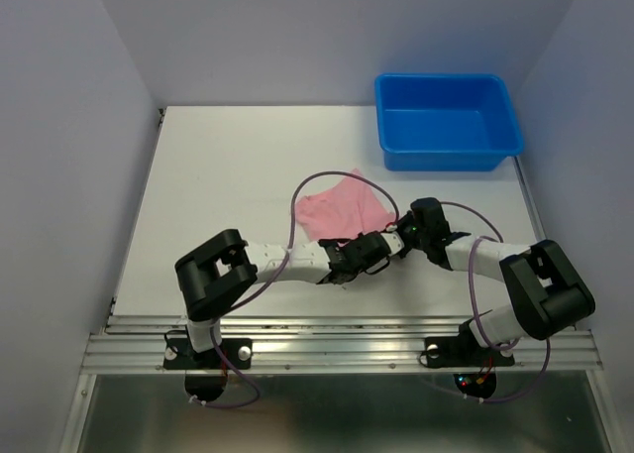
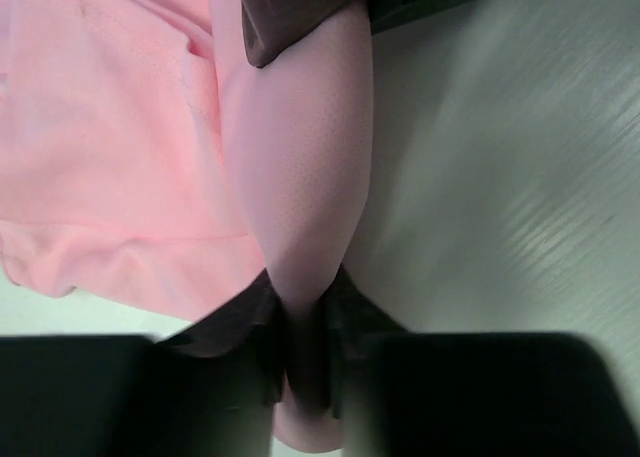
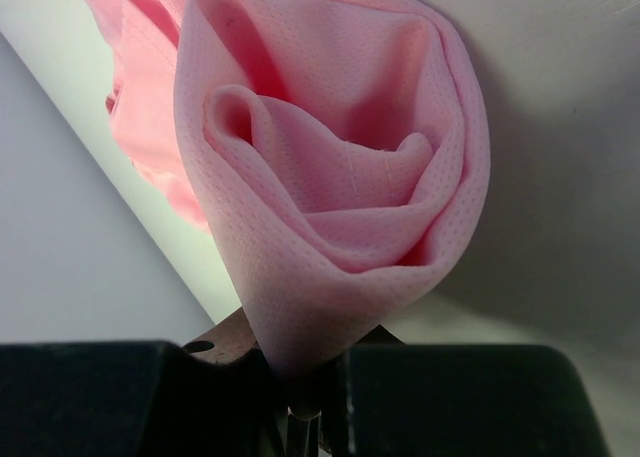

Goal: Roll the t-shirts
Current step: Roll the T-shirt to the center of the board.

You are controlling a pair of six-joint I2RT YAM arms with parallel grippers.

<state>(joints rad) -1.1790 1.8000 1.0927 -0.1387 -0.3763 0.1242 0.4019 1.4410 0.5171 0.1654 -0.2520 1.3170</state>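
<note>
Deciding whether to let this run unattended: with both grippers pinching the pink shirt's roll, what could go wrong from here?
1. The right gripper pinches only the lower edge of the roll, whose spiral looks loose; it may unwind if tugged.
2. The left gripper clamps a narrow bunch of the t-shirt; uneven pulling could skew the roll.
3. From above the wrists sit very close, so they could collide.
</note>
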